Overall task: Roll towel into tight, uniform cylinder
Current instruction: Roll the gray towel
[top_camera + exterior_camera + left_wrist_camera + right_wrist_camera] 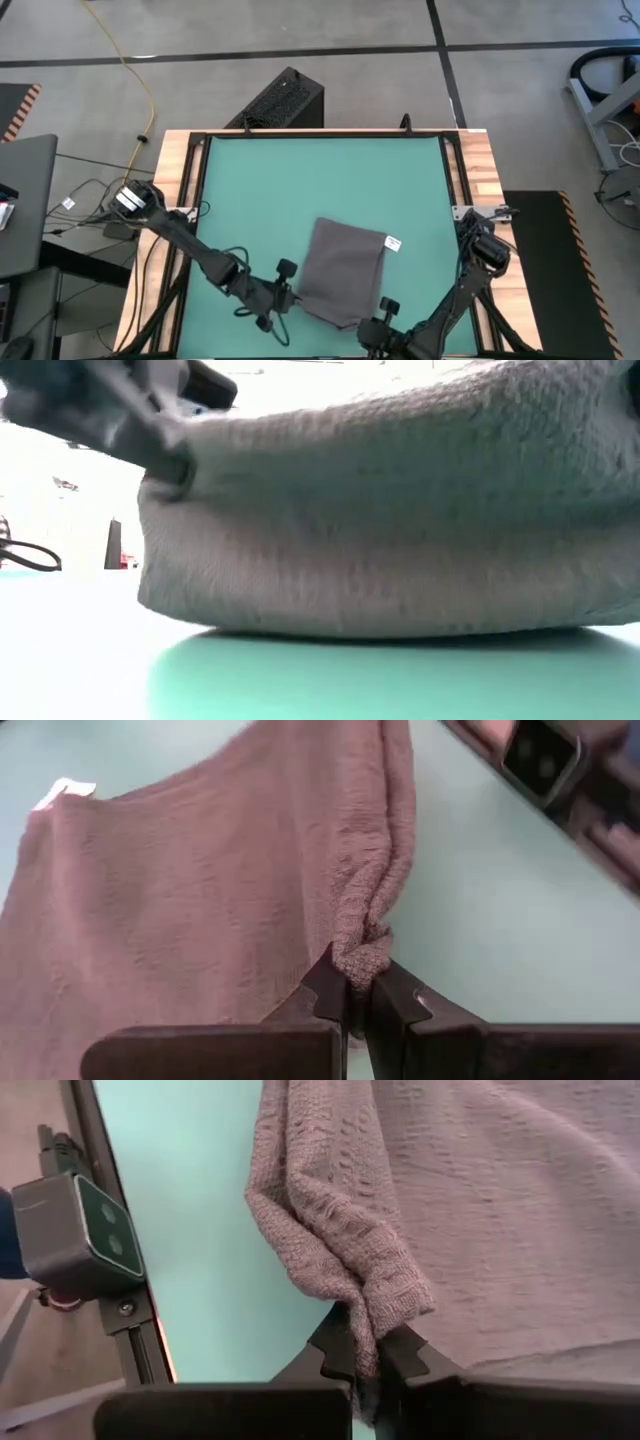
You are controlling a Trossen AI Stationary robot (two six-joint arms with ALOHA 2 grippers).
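While both arms reach in from the left and right sides of the table, the scene reads so:

Towel: the towel [343,270] lies on the green mat [260,190], in its near half, a little right of the middle.
Long axis: it runs from the near edge toward the far edge, leaning slightly right at the far end.
Tag: the white tag [393,243] sits at the far right corner, pointing away from the arms.
Near edge: lifted off the mat and sagging between the two pinched corners.
Left gripper: the left gripper [350,1005] has its fingers pressed together on the near left corner, the cloth bunched between them.
Right gripper: the right gripper [368,1355] pinches the near right corner the same way.
Beyond the table: a black box [282,100] stands on the floor past the far edge.
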